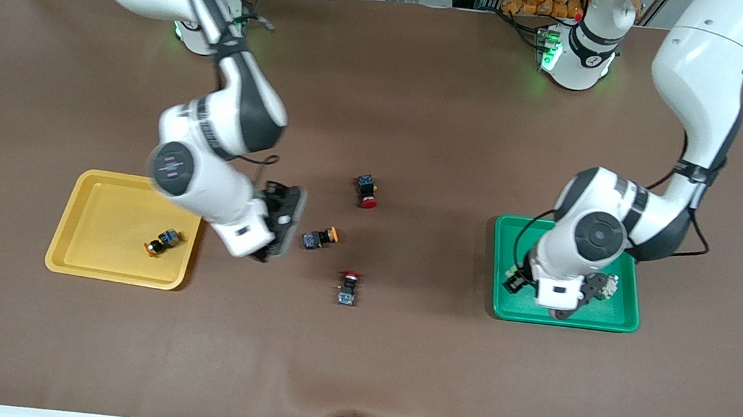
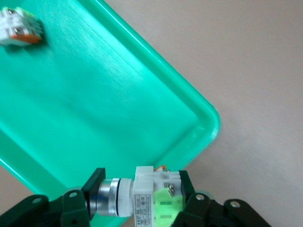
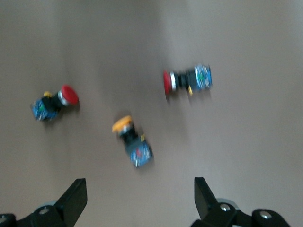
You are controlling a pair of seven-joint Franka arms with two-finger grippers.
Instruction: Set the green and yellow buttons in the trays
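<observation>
My left gripper [image 2: 142, 189] hangs over the green tray [image 2: 94, 94], near its rim, shut on a green button [image 2: 154, 201] with a white body and silver collar. In the front view this gripper [image 1: 566, 312] is mostly under its own hand. A second green button [image 2: 19, 29] lies in the green tray [image 1: 626, 318]. My right gripper [image 3: 139, 184] is open over bare table beside a yellow-capped button [image 3: 132, 139]. From the front, that gripper [image 1: 288, 217] sits between the yellow tray [image 1: 86, 234] and this button [image 1: 320, 237]. Another yellow button [image 1: 163, 240] lies in the yellow tray.
Two red-capped switches lie on the brown table: one [image 1: 366, 191] farther from the front camera than the loose yellow button, one [image 1: 348, 287] nearer. Both show in the right wrist view, one red switch [image 3: 187, 80] and the other [image 3: 54, 101].
</observation>
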